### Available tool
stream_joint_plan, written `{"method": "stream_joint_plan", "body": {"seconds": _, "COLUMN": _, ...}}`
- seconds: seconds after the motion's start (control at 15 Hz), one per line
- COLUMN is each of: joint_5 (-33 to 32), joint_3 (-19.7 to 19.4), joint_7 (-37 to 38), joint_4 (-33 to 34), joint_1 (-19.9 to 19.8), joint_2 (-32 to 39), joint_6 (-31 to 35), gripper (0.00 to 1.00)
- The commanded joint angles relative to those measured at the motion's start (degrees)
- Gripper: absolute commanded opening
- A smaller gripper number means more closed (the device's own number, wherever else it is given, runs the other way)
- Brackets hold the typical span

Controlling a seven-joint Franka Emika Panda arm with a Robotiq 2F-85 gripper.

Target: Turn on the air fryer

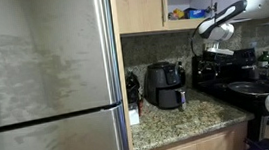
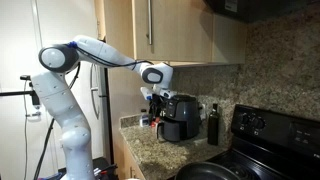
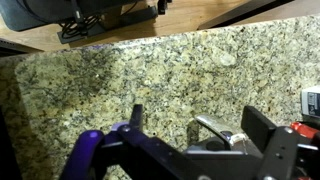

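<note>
The air fryer (image 1: 166,85) is a squat glossy black box with a front handle. It stands on the granite counter against the backsplash in both exterior views (image 2: 180,116). My gripper (image 2: 153,90) hangs above the counter, close beside the fryer's upper part and not touching it; it also shows in an exterior view (image 1: 210,43). In the wrist view the gripper (image 3: 197,125) looks down on bare granite. Its two black fingers are wide apart with nothing between them. I cannot pick out the fryer for certain in the wrist view.
A slim dark bottle (image 2: 212,125) stands between the fryer and the black stove (image 2: 268,128). A steel fridge (image 1: 45,84) fills one side. Wooden cabinets (image 2: 150,30) hang overhead. A small red and white item (image 3: 306,115) lies on the counter near the gripper.
</note>
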Motion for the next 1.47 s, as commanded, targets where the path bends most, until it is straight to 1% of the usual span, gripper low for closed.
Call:
{"method": "stream_joint_plan", "body": {"seconds": 0.0, "joint_5": 0.42, "joint_3": 1.45, "joint_7": -0.41, "joint_4": 0.12, "joint_1": -1.64, "joint_2": 0.15, "joint_6": -0.2, "gripper": 1.0}}
{"method": "stream_joint_plan", "body": {"seconds": 0.07, "joint_5": 0.42, "joint_3": 1.45, "joint_7": -0.41, "joint_4": 0.12, "joint_1": -1.64, "joint_2": 0.15, "joint_6": -0.2, "gripper": 1.0}}
{"method": "stream_joint_plan", "body": {"seconds": 0.13, "joint_5": -0.54, "joint_3": 2.6, "joint_7": -0.1, "joint_4": -0.59, "joint_1": -1.02, "joint_2": 1.13, "joint_6": 0.68, "gripper": 1.0}}
{"method": "stream_joint_plan", "body": {"seconds": 0.27, "joint_5": -0.78, "joint_3": 6.34, "joint_7": -2.97, "joint_4": -5.62, "joint_1": 1.96, "joint_2": -1.48, "joint_6": 3.41, "gripper": 1.0}}
{"method": "stream_joint_plan", "body": {"seconds": 0.4, "joint_5": 0.95, "joint_3": 10.4, "joint_7": -3.44, "joint_4": -9.4, "joint_1": 4.84, "joint_2": -3.71, "joint_6": 5.72, "gripper": 1.0}}
{"method": "stream_joint_plan", "body": {"seconds": 0.53, "joint_5": -0.33, "joint_3": 15.42, "joint_7": -0.54, "joint_4": -12.6, "joint_1": 7.58, "joint_2": -5.97, "joint_6": 11.88, "gripper": 1.0}}
{"method": "stream_joint_plan", "body": {"seconds": 0.6, "joint_5": 0.17, "joint_3": 12.73, "joint_7": -1.43, "joint_4": -8.16, "joint_1": 5.91, "joint_2": -1.99, "joint_6": 7.19, "gripper": 1.0}}
{"method": "stream_joint_plan", "body": {"seconds": 0.67, "joint_5": 0.13, "joint_3": 14.23, "joint_7": -0.05, "joint_4": -9.02, "joint_1": 6.98, "joint_2": -2.51, "joint_6": 8.15, "gripper": 1.0}}
{"method": "stream_joint_plan", "body": {"seconds": 0.8, "joint_5": 0.14, "joint_3": 14.24, "joint_7": 0.34, "joint_4": -8.86, "joint_1": 6.97, "joint_2": -2.51, "joint_6": 8.09, "gripper": 1.0}}
{"method": "stream_joint_plan", "body": {"seconds": 0.93, "joint_5": -1.83, "joint_3": 13.93, "joint_7": 1.73, "joint_4": -8.15, "joint_1": 5.45, "joint_2": -0.13, "joint_6": 17.83, "gripper": 1.0}}
{"method": "stream_joint_plan", "body": {"seconds": 1.07, "joint_5": 1.82, "joint_3": 12.71, "joint_7": 0.15, "joint_4": -6.44, "joint_1": 6.35, "joint_2": 1.86, "joint_6": 25.81, "gripper": 1.0}}
{"method": "stream_joint_plan", "body": {"seconds": 1.13, "joint_5": 4.78, "joint_3": 12.03, "joint_7": -1.58, "joint_4": -5.79, "joint_1": 7.27, "joint_2": 2.77, "joint_6": 29.27, "gripper": 1.0}}
{"method": "stream_joint_plan", "body": {"seconds": 1.2, "joint_5": 7.29, "joint_3": 10.93, "joint_7": -4.01, "joint_4": -6.91, "joint_1": 7.46, "joint_2": 2.62, "joint_6": 33.41, "gripper": 1.0}}
{"method": "stream_joint_plan", "body": {"seconds": 1.27, "joint_5": 10.74, "joint_3": 10.02, "joint_7": -6.68, "joint_4": -6.74, "joint_1": 8.32, "joint_2": 3.07, "joint_6": 34.94, "gripper": 1.0}}
{"method": "stream_joint_plan", "body": {"seconds": 1.33, "joint_5": 14.91, "joint_3": 8.31, "joint_7": -10.96, "joint_4": -6.93, "joint_1": 9.11, "joint_2": 2.9, "joint_6": 33.63, "gripper": 1.0}}
{"method": "stream_joint_plan", "body": {"seconds": 1.4, "joint_5": 9.96, "joint_3": 11.06, "joint_7": -5.36, "joint_4": -7.55, "joint_1": 7.53, "joint_2": 1.81, "joint_6": 33.01, "gripper": 1.0}}
